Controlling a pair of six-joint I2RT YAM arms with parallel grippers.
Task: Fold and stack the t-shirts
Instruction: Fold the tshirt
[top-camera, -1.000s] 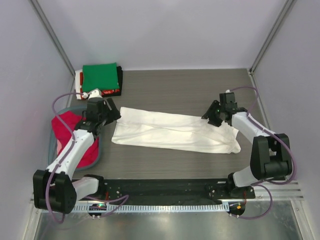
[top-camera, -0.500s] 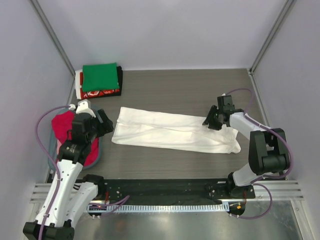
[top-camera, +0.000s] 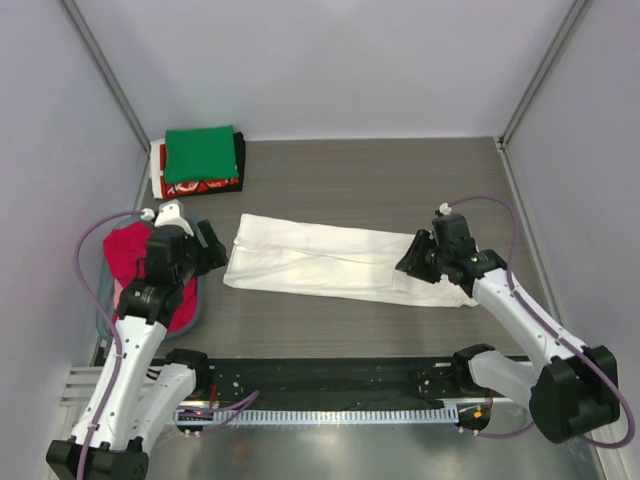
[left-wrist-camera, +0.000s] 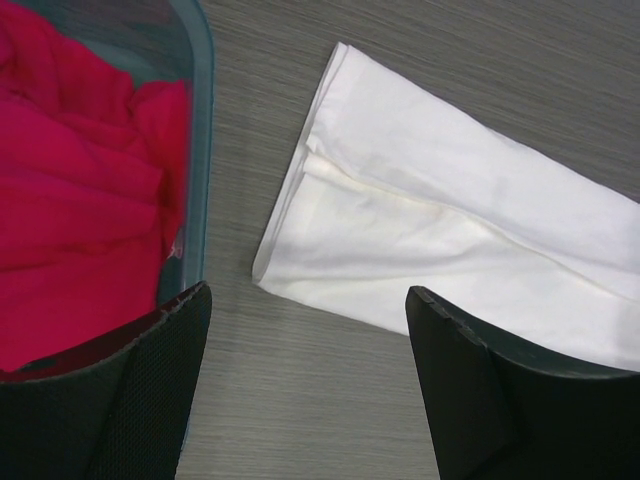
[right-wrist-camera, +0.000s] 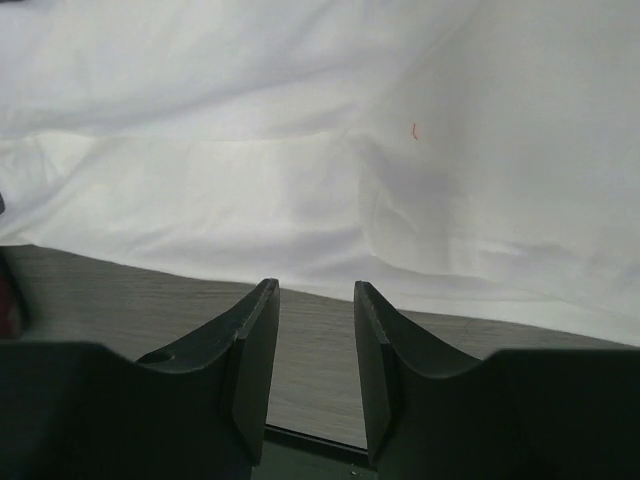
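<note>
A white t-shirt (top-camera: 340, 265) lies folded into a long strip across the middle of the table. It also shows in the left wrist view (left-wrist-camera: 450, 220) and fills the right wrist view (right-wrist-camera: 300, 130). My left gripper (top-camera: 215, 250) is wide open and empty, just left of the strip's left end, above bare table (left-wrist-camera: 305, 300). My right gripper (top-camera: 408, 262) is open and empty, low over the strip's right part, its fingertips by the near edge (right-wrist-camera: 315, 290). A green tee (top-camera: 200, 152) tops a folded stack over black and red-and-white tees (top-camera: 205, 186). A red/pink tee (top-camera: 130, 260) lies in the tub.
The grey-blue tub (top-camera: 103, 300) stands at the left edge, its rim (left-wrist-camera: 203, 150) close to my left gripper. The folded stack sits in the back left corner. Grey walls enclose the table on three sides. A black rail (top-camera: 320, 375) runs along the near edge.
My left arm has risen a little and pulled back toward the near edge. My right gripper has moved from the strip's far right corner toward its near edge.
</note>
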